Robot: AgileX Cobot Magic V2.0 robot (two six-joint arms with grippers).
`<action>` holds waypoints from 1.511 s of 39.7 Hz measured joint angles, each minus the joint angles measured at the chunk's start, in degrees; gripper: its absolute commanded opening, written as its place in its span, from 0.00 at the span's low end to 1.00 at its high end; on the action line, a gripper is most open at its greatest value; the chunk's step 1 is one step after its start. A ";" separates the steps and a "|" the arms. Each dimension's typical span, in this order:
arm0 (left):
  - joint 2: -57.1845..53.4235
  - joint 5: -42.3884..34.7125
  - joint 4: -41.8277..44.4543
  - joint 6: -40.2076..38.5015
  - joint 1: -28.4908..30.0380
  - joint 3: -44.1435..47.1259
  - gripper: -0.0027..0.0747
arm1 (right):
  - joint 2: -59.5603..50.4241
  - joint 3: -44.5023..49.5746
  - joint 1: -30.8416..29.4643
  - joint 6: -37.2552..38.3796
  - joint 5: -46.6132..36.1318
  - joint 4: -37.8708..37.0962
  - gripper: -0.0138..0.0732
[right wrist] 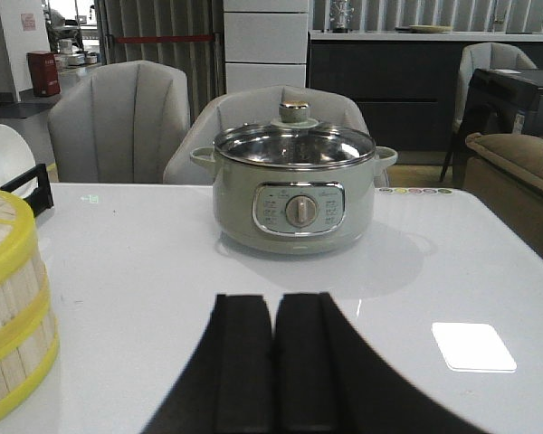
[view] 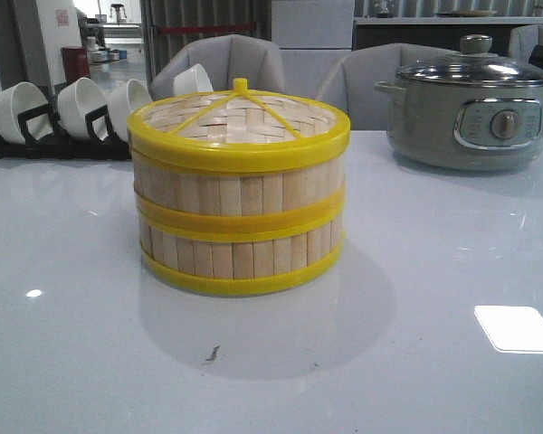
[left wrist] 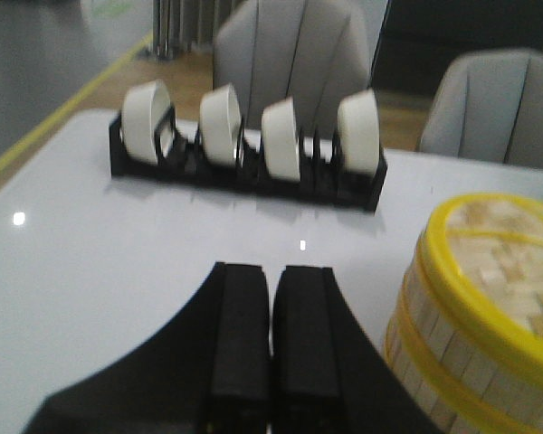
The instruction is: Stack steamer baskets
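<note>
The steamer baskets (view: 240, 212) stand stacked with the lid (view: 240, 113) on top in the middle of the counter (view: 90, 362). Behind them on my left is the bowl rack (view: 54, 122), on my right the electric pot (view: 471, 113). Open counter lies in front and on both sides.

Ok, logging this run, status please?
Left gripper shut, empty. Right gripper shut, empty. Steamer baskets stacked, lid on top. Nothing obstructing.
</note>
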 measured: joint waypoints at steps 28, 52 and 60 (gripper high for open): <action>-32.03 -11.68 1.50 2.69 0.00 25.01 0.14 | 0.00 0.00 0.00 0.00 0.00 0.00 0.22; -33.51 -7.49 5.51 8.99 0.03 25.01 0.14 | 0.00 0.00 0.00 0.00 0.00 0.00 0.22; -33.51 -3.18 5.55 9.19 0.03 25.01 0.14 | 0.00 0.00 0.00 0.00 0.00 0.00 0.22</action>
